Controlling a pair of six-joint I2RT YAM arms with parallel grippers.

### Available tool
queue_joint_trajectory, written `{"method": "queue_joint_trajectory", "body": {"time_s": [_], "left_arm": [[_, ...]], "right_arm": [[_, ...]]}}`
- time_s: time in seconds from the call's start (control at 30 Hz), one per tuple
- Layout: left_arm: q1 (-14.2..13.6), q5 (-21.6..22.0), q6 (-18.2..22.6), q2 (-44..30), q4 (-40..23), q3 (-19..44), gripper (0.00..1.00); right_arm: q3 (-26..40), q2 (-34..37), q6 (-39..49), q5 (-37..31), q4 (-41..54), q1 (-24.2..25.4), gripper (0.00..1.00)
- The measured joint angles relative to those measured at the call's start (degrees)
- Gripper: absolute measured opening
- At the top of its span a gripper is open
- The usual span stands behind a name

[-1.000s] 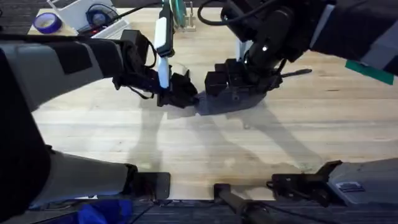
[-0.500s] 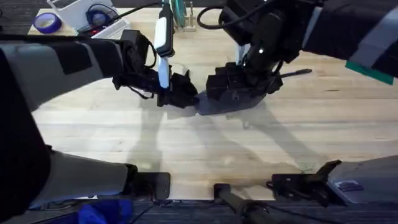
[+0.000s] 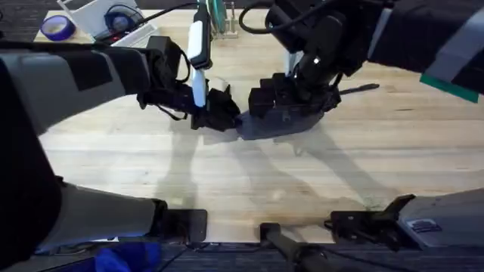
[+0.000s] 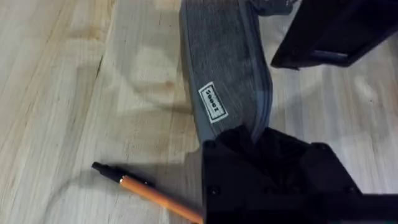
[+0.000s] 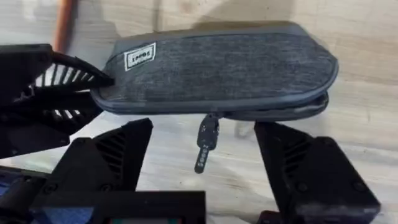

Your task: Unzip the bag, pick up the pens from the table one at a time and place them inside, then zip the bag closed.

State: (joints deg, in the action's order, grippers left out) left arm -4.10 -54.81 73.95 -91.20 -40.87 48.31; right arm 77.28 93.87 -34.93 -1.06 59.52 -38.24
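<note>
The grey bag (image 3: pixel 281 125) stands on its edge on the table (image 3: pixel 227 174) at mid-table, its label (image 4: pixel 212 102) facing the back. My left gripper (image 3: pixel 227 117) is shut on the bag's left end (image 4: pixel 258 140). My right gripper (image 3: pixel 281 102) hovers over the bag with its fingers (image 5: pixel 305 168) open. The zipper pull (image 5: pixel 205 142) hangs between them at about mid-length, untouched. The orange pen (image 4: pixel 146 191) with a black end lies on the wood beside my left gripper, and its top shows again (image 5: pixel 64 18). A dark pen (image 3: pixel 361 88) sticks out to the right of the right arm.
A white tray (image 3: pixel 98 15) with a blue tape roll (image 3: pixel 56 28) and cables sits at the back left. A stand (image 3: pixel 219 19) rises at the back centre. Bare wood stretches in front of the bag.
The right arm's wrist has shifted slightly over the bag. The left gripper and the bag have not moved.
</note>
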Motion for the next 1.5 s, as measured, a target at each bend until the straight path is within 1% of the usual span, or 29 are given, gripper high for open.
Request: {"method": "queue_joint_trajectory", "body": {"time_s": [0.27,0.37,0.4,0.47,0.5,0.6,0.67,0.7,0.77,1.07,1.2,1.33,1.5], "left_arm": [[0.00,0.00,0.00,0.00,-0.01,0.00,0.042],[0.00,0.00,0.00,0.00,0.00,0.00,0.042],[0.00,0.00,0.00,0.00,-0.01,0.00,0.042],[0.00,0.00,0.00,0.00,-0.01,0.00,0.042],[0.00,0.00,0.00,0.00,-0.01,0.00,0.042],[0.00,0.00,0.00,0.00,0.00,0.00,0.042],[0.00,0.00,0.00,0.00,-0.01,0.00,0.042],[0.00,0.00,0.00,0.00,0.01,0.00,0.042],[0.00,0.00,0.00,0.00,0.01,0.00,0.042],[0.00,0.00,0.00,0.00,0.01,0.00,0.042],[0.00,0.00,0.00,0.00,-0.01,0.00,0.042],[0.00,0.00,0.00,0.00,-0.01,0.00,0.042],[0.00,0.00,0.00,0.00,-0.01,0.00,0.042]], "right_arm": [[0.00,0.01,-0.05,0.00,0.01,0.00,0.990],[0.00,0.01,-0.03,0.00,0.01,0.00,0.943],[0.00,0.01,-0.08,0.00,0.01,0.00,0.910],[0.00,0.01,-0.18,0.01,-0.01,0.00,0.774],[0.00,0.01,-0.32,-0.01,0.00,0.00,0.666],[0.00,0.01,-0.48,-0.01,-0.01,0.00,0.400],[0.00,0.01,-0.47,0.00,-0.03,0.00,0.128],[0.00,0.01,-0.70,0.02,-0.08,0.00,0.059],[0.00,0.01,-0.67,0.02,-0.08,0.00,0.036],[0.00,0.01,-0.60,0.02,-0.08,0.00,0.034],[0.00,0.01,0.95,0.75,0.03,0.00,0.032],[0.00,0.01,3.32,2.90,0.03,0.63,0.032],[0.00,0.01,7.22,7.89,0.03,3.16,0.032]]}}
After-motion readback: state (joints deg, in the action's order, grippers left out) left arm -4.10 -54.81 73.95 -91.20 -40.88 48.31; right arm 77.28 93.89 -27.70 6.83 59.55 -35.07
